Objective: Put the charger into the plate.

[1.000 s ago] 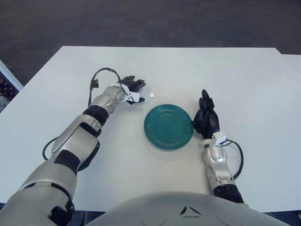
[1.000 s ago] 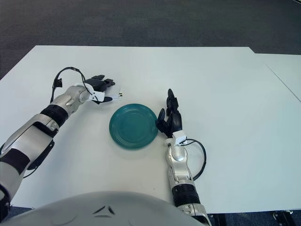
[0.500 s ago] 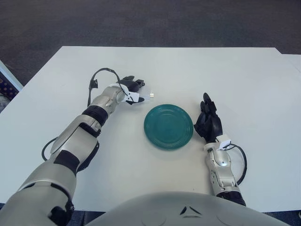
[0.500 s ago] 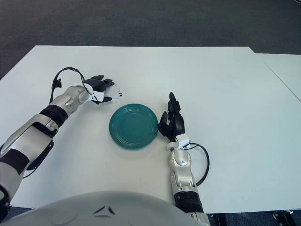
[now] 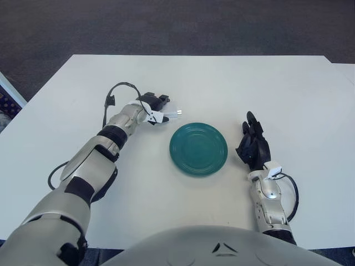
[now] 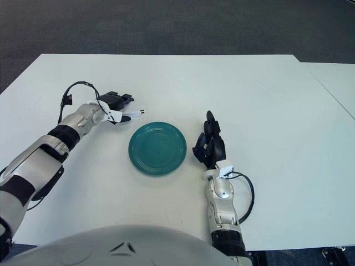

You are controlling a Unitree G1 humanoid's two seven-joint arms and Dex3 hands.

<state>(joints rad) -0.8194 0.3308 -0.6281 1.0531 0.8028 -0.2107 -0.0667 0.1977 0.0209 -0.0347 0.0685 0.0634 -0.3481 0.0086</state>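
Closing on the charger (image 5: 166, 116), the left hand (image 5: 151, 105) is seen upper left of the plate (image 5: 198, 149); the right hand (image 5: 253, 147), fingers relaxed and empty, is seen right of it.

White table (image 5: 183, 83) filling most of the view, far edge running straight across; beyond it, dark grey carpet floor (image 5: 177, 25).

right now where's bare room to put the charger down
The teal plate is bare inside, and the white table is bare beyond it. It is crowded only at the plate's far-left edge, where the left robot hand is closing on the charger. The right robot hand shows right of the plate.
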